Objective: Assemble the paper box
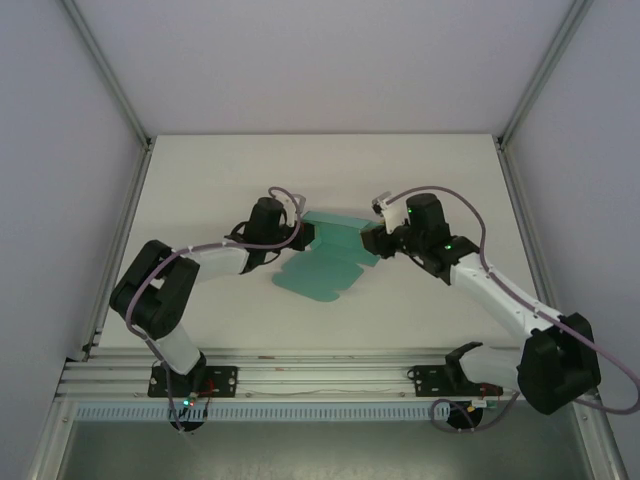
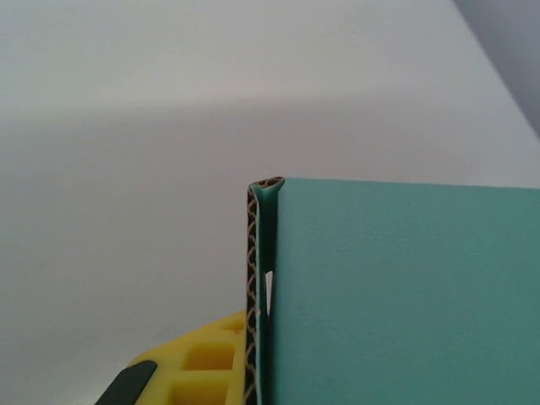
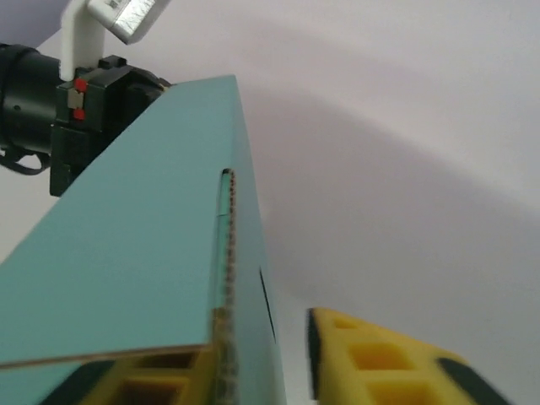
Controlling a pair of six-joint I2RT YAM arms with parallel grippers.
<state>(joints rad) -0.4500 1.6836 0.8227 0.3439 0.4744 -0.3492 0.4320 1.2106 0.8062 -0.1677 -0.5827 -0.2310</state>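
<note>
The paper box [image 1: 322, 272] lay in the middle of the table [image 1: 220, 180], partly folded, with one panel raised between the arms. The left gripper [image 1: 304, 236] pinched that panel's doubled edge, jaws almost closed. The right gripper [image 1: 373, 241] straddled the other end, jaws narrow, with one pad [image 3: 375, 350] just clear of the card. Closing off-square risked crushing the fold or twisting the panel out of the left grip.

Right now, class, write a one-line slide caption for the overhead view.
Teal-green paper box, half-folded on a white table, its raised wall flanked by left gripper and right gripper.
</note>
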